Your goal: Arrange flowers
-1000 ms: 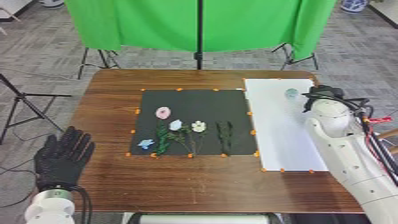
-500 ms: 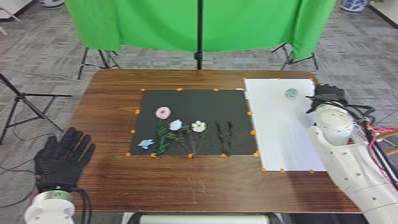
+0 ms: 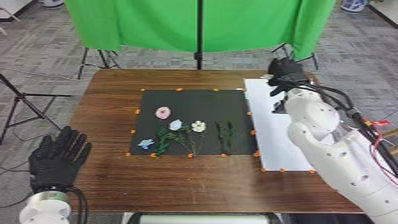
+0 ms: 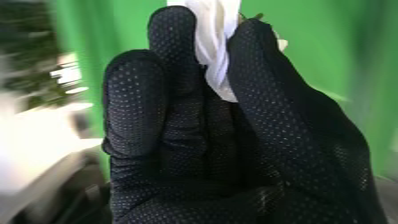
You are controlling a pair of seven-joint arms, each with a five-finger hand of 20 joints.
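Note:
My right hand (image 3: 286, 72) is over the far end of the white mat, with a small white flower (image 3: 266, 76) at its fingertips. In the right wrist view, that hand (image 4: 275, 100) pinches the white petals (image 4: 211, 42) between its thumb and fingers. On the black mat (image 3: 178, 99) lie a pink flower (image 3: 163, 112), a white flower (image 3: 175, 125), a white daisy-like one (image 3: 198, 126), a blue one (image 3: 146, 144) and green stems (image 3: 225, 137). My left hand (image 3: 59, 162) is held open above the table's left edge.
The white mat (image 3: 280, 145) lies at the right of the brown table (image 3: 178, 187), partly under my right arm. Orange markers edge both mats. A green cloth (image 3: 151, 25) hangs on a stand beyond the far edge, with tripod legs around.
My right hand has moved left and farther away from the right edge, and its arm now covers the spot where a small pale greenish object stood. My left hand has shifted slightly left.

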